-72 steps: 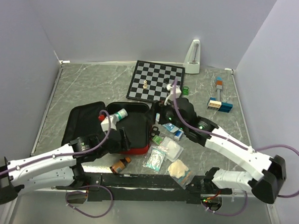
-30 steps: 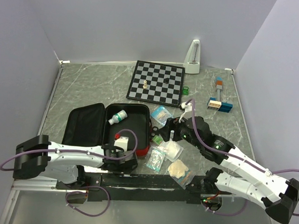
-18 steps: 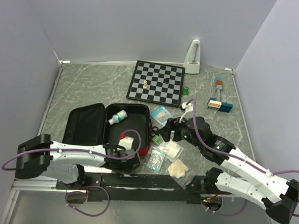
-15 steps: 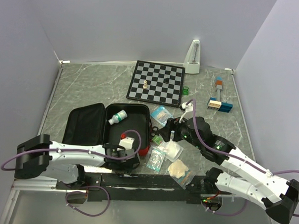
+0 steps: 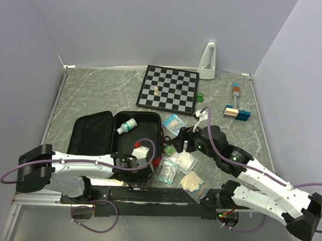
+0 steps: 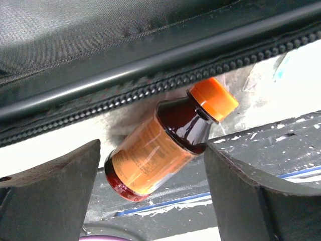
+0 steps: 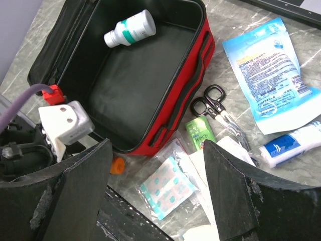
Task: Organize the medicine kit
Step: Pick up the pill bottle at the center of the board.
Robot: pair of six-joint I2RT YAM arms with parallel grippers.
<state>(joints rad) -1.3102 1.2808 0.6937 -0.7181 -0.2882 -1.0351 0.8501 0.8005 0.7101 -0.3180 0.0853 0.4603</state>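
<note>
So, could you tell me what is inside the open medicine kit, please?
A white bottle with a green band lies on its side on the black lining of the medicine kit. The left wrist covers one near corner, so anything there is hidden.

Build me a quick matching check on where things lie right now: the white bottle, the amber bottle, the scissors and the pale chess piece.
Things:
1. white bottle
2. amber bottle
3. scissors
4. pale chess piece

Places:
A. standing on the chessboard
B. lying inside the open medicine kit
C. on the table next to the small green sachet
D. between the open fingers of the left gripper, just outside the kit's zip edge

Pairs: 1-B, 2-D, 3-C, 4-A
</note>
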